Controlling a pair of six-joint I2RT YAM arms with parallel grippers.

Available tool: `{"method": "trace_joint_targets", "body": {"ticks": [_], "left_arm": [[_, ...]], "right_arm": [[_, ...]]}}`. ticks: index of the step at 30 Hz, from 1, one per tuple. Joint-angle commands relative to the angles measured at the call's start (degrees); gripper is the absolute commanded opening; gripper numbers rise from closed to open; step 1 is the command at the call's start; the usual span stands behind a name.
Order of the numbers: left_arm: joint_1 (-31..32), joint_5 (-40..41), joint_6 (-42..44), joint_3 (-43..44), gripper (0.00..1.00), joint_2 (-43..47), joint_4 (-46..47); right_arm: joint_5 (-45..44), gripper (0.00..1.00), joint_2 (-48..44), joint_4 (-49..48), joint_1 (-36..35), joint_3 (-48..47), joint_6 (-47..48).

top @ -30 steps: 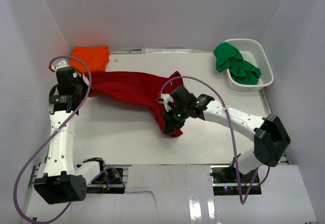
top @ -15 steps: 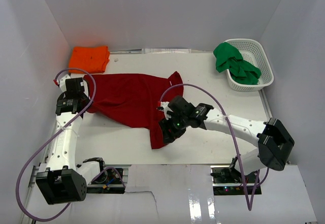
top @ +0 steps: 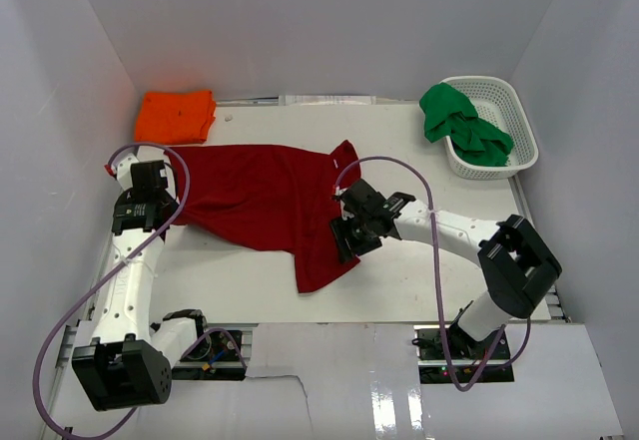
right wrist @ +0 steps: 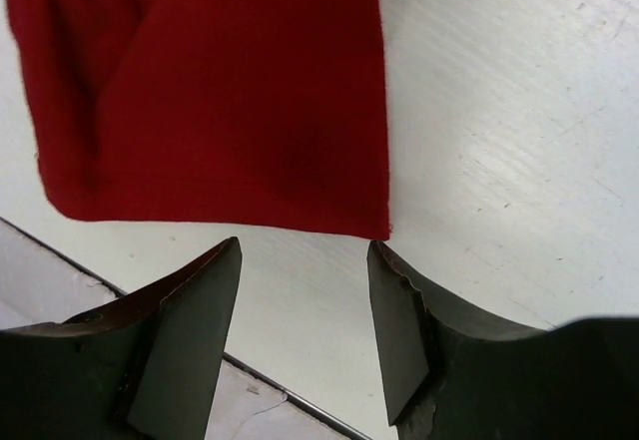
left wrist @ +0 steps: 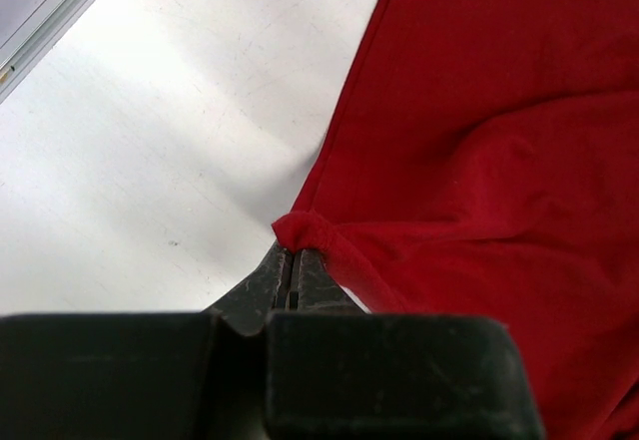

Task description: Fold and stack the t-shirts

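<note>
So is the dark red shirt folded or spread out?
Spread out, not folded: the dark red shirt lies mostly flat on the table, left gripper shut on one corner, right gripper open beside its hem.

Top camera looks down over the whole table (top: pixel 250 270); wrist cameras sit close — all share the dark red shirt (top: pixel 260 196).

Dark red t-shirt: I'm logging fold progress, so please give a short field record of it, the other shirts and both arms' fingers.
dark red t-shirt: spread on the table, unfolded, partly rumpled
left fingers: shut, pinching the red shirt's edge
right fingers: open, holding nothing, by a hem corner of the red shirt
orange t-shirt: folded, far left corner
basket: far right corner
green t-shirt: crumpled, hanging over the basket's rim
</note>
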State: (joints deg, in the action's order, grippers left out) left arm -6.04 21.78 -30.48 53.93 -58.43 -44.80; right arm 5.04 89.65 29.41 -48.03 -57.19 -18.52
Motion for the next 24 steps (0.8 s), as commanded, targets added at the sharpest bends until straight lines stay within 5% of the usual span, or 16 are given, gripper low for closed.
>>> {"method": "trace_joint_targets", "body": {"ticks": [1, 13, 17, 24], "left_arm": [[-0.20, 1.16, -0.11, -0.67, 0.00, 2.01, 1.03], [-0.20, 1.95, 0.33, -1.46, 0.00, 2.80, 1.20], [-0.20, 1.95, 0.33, -1.46, 0.00, 2.71, 1.20], [-0.20, 2.21, 0.42, -1.81, 0.00, 3.06, 1.29]], "right_arm": [[-1.61, 0.60, 1.67, -2.34, 0.74, 0.76, -0.72], [-2.93, 0.56, 5.98, -4.18, 1.54, 2.43, -1.34], [-3.46, 0.39, 6.85, -4.01, 1.62, 2.96, -1.43], [-3.90, 0.41, 8.79, -4.27, 1.62, 5.15, -1.52]]}}
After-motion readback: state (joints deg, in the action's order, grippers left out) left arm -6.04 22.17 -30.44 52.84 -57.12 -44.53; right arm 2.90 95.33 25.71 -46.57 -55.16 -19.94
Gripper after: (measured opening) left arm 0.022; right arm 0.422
